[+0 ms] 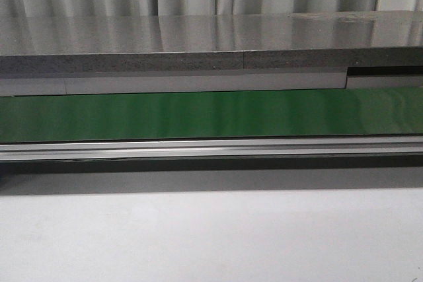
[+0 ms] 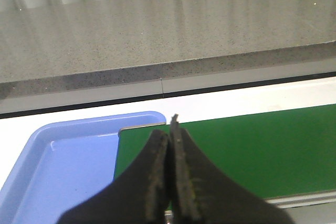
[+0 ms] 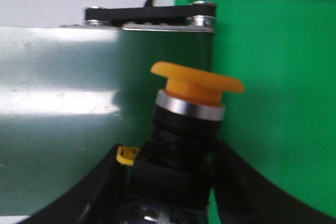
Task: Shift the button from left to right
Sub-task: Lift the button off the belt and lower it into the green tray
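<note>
Your right hand [image 3: 168,182] is clamped on the button [image 3: 189,129] body, cap sticking out past the fingers over the green tray [image 3: 273,77]; left hand [image 2: 170,135] is closed, empty.

Left hand [image 2: 170,182]: two black fingers [image 2: 152,182], broad at base, tapering to narrow tips; inner pad faces rough, grainy, dark grey-brown with faint yellowish specks; outer surfaces smooth matte black.

Right hand [image 3: 168,182]: two black fingers [image 3: 94,192], curved outer edges, matte finish, widening toward base. No cables, screws or markings visible on either hand.
</note>
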Robot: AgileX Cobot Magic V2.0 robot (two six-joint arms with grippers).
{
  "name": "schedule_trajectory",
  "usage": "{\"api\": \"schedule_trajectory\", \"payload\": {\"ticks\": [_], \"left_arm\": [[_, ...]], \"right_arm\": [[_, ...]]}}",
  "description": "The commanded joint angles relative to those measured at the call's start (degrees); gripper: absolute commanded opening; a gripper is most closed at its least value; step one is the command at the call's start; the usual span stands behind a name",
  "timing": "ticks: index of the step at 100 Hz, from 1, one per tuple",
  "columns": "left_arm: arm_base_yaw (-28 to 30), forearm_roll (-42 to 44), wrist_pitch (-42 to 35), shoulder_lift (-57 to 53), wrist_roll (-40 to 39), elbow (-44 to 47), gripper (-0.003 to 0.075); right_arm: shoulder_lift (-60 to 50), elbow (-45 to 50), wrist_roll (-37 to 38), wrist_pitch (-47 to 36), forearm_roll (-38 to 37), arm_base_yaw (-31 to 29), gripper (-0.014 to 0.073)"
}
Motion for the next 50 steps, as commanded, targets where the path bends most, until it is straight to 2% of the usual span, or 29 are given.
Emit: {"api": "schedule_trajectory", "payload": {"ticks": [1,22,36,50], "left_arm": [[-0.4,-0.8,-4.7,0.1,0.0,-1.6,-0.0020],[-0.4,-0.8,-4.7,0.1,0.0,-1.6,-0.0020],[-0.4,-0.8,-4.7,0.1,0.0,-1.6,-0.0020],[-0.4,-0.8,-4.7,0.1,0.0,-1.6,-0.0020]], "right_arm": [[-2.7,-2.0,-4.5,-2.5,1.3,-3.7,0.0164],[0.2,-2.0,-12.8,-6.9,3.8,-10.7,0.0164],[3.7,-2.0,-17.8,-7.4,3.9,-12.3,0.0164],[6.9,-2.0,-19.6,-7.7,3.9,-12.5,0.0164]]}}
